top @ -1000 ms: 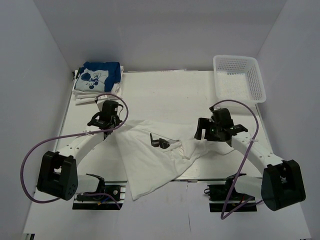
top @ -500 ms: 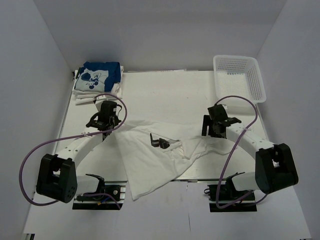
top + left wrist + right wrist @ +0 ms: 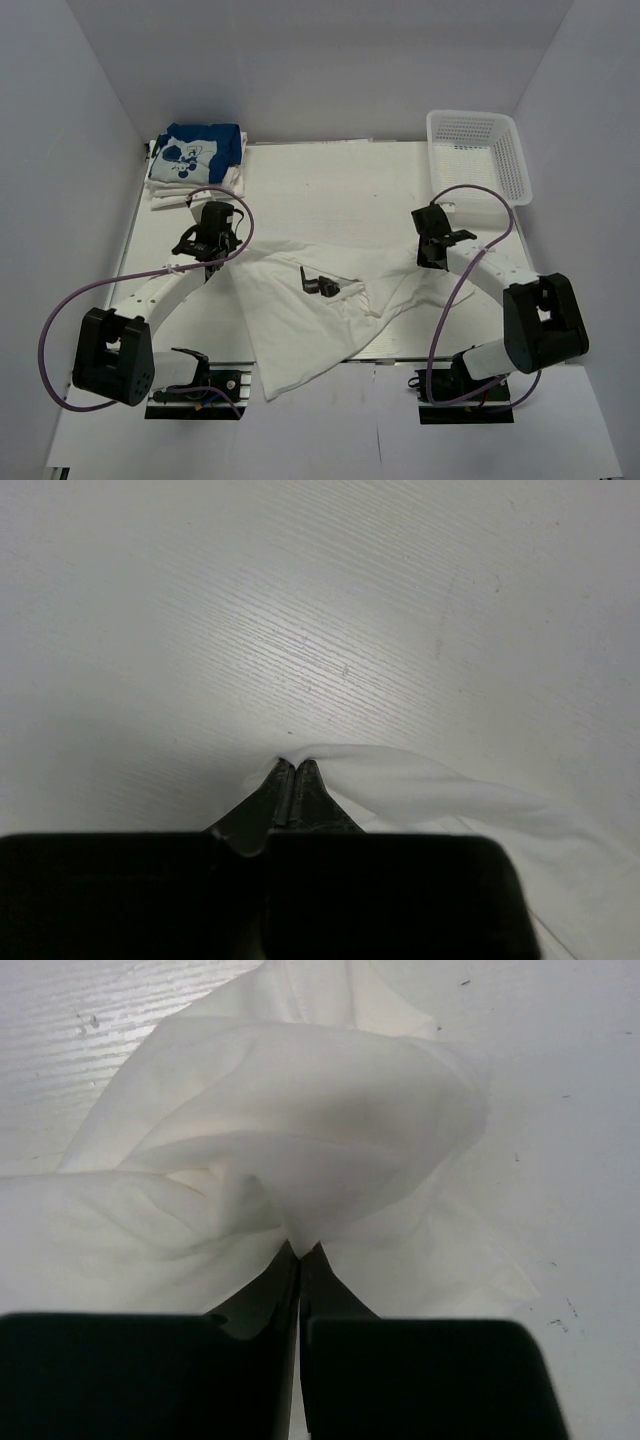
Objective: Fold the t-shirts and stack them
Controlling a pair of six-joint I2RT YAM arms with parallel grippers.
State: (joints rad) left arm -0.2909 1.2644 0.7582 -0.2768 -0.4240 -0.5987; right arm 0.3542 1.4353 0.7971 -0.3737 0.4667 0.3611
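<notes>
A white t-shirt [image 3: 305, 325] lies crumpled across the middle of the table. My left gripper [image 3: 214, 264] is at its left corner, and the left wrist view shows that gripper [image 3: 293, 765] shut with a bit of the white cloth [image 3: 400, 785] pinched at the tips. My right gripper [image 3: 432, 264] is at the shirt's right edge. The right wrist view shows it [image 3: 301, 1250] shut on a bunched fold of the t-shirt [image 3: 300, 1130]. A folded blue t-shirt with a white cartoon print [image 3: 200, 150] tops a stack of folded white ones [image 3: 185, 192] at the back left.
A white mesh basket [image 3: 478, 155] stands at the back right corner. A small black print is on the spread shirt near its middle. The arms' bases and purple cables sit along the near edge. White walls enclose the table.
My right gripper has swung back and right to the shirt's right edge, then shut on a fold of it. The left gripper has stayed shut in place.
</notes>
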